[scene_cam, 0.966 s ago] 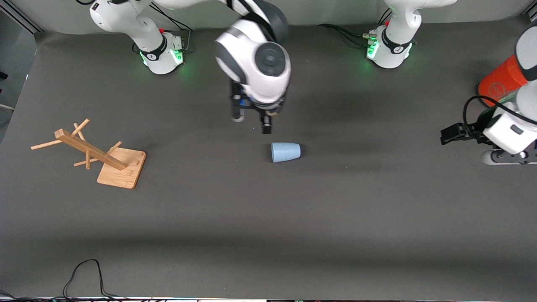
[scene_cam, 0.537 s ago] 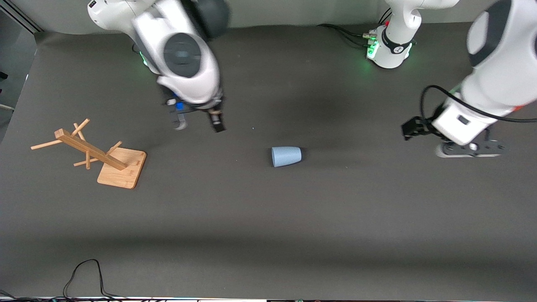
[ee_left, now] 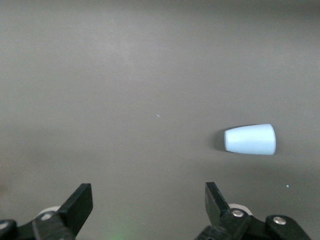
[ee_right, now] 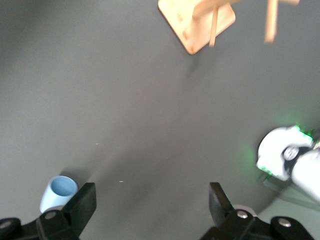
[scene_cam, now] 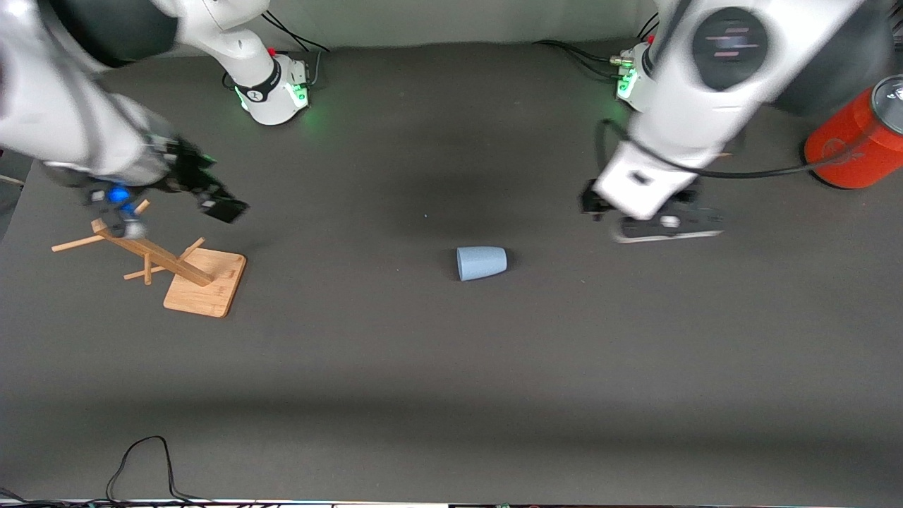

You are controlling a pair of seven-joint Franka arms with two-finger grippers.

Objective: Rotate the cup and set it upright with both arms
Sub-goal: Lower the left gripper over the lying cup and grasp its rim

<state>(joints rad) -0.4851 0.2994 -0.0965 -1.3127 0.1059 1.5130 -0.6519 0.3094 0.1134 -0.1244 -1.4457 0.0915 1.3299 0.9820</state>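
Observation:
The pale blue cup [scene_cam: 482, 262] lies on its side mid-table, its mouth toward the right arm's end. It also shows in the left wrist view [ee_left: 250, 139] and the right wrist view [ee_right: 59, 192]. My right gripper [scene_cam: 176, 217] is open and empty above the wooden rack [scene_cam: 152, 252], well away from the cup; its jaws stand wide apart in its wrist view [ee_right: 152, 202]. My left gripper [scene_cam: 591, 203] is up over the mat, toward the left arm's end from the cup. It is open and empty in its wrist view [ee_left: 146, 202].
The wooden peg rack on its square base [scene_cam: 204, 282] stands toward the right arm's end and shows in the right wrist view [ee_right: 197, 22]. An orange-red can [scene_cam: 853, 141] stands at the left arm's end. A black cable [scene_cam: 141, 458] lies at the mat's near edge.
The right arm has swung from beside the cup out over the rack. The left arm has moved in from the can toward the cup. The cup shifted only slightly.

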